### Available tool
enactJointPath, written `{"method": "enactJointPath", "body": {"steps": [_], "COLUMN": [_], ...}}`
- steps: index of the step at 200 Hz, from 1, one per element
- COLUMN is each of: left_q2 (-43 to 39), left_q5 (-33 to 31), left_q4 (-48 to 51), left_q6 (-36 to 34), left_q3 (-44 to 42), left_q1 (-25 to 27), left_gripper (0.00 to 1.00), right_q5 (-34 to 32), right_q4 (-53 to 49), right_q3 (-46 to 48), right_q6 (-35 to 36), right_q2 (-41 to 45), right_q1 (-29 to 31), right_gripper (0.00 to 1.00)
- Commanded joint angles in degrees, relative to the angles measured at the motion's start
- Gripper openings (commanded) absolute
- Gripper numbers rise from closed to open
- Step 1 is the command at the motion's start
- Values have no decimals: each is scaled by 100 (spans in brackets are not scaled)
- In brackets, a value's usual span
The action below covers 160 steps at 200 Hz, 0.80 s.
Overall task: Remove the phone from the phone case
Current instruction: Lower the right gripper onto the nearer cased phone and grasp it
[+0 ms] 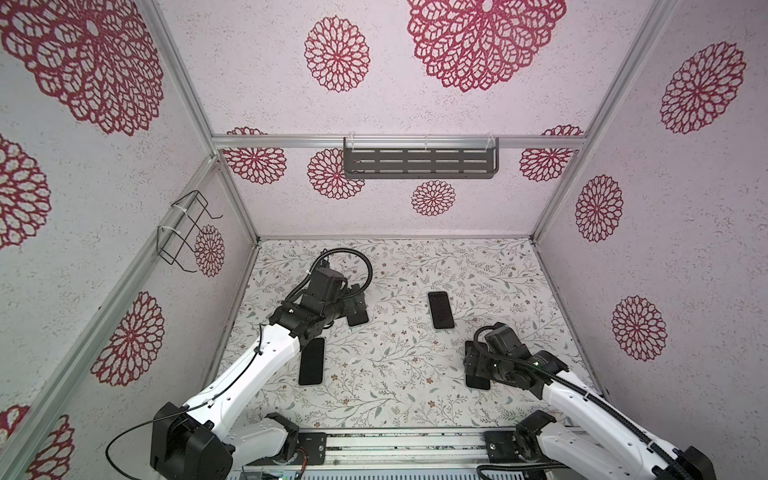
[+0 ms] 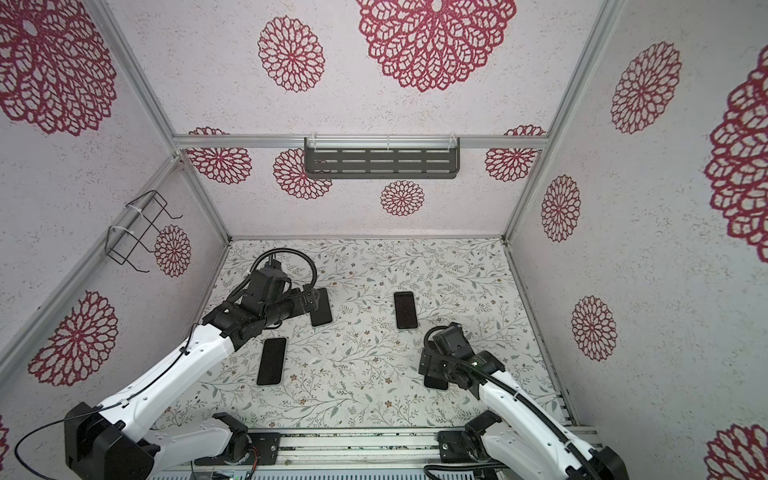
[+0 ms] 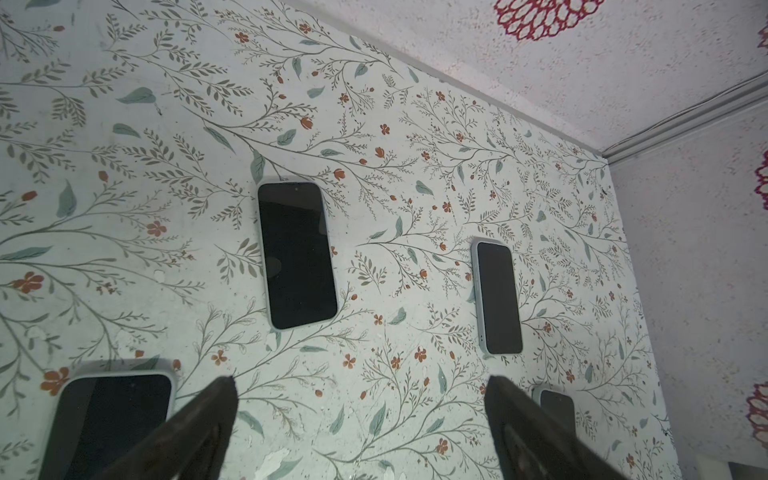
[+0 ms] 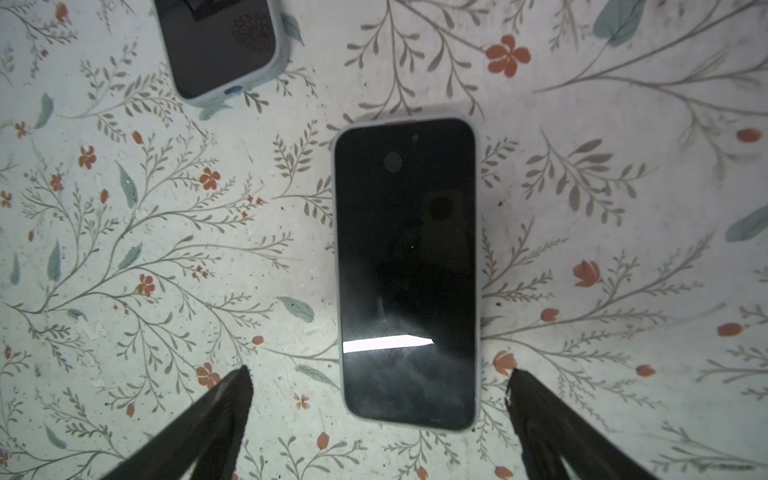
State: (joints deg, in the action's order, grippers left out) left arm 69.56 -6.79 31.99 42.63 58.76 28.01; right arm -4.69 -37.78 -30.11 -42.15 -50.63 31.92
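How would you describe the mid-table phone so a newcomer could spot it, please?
From the grey shelf on the back wall, drop to the floral table. The phone there lies alone in the open; the other phones each sit under or beside an arm.

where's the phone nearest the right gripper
On the near right of the table in both top views, the phone lies under the open right gripper.

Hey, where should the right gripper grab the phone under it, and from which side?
The phone lies flat, screen up, and the open right gripper stands wider than its narrow side. So probably pinch its two long edges near the closest end, coming straight down from above.
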Motion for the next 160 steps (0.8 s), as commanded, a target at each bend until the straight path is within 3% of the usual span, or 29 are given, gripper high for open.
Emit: {"method": "enactJointPath", "body": {"steps": [1,58,160], "left_q2": [87,289,606], "left_q5": [104,359,475], "left_q4": [-175,-430,-558], "left_q6": [91,235,316], "left_q3": [-57,-177,-102], "left_q1": [3,12,34], "left_gripper": [97,97,97], "right_q5": [-195,-575,-594], "right_q4": [21,59,333], "right_q3": [64,139,110], "right_q6": [-275,-348,-189], "right_q2": [-280,-933,-1527], "right_q1": [278,613,648], "right_gripper": [99,98,84]}}
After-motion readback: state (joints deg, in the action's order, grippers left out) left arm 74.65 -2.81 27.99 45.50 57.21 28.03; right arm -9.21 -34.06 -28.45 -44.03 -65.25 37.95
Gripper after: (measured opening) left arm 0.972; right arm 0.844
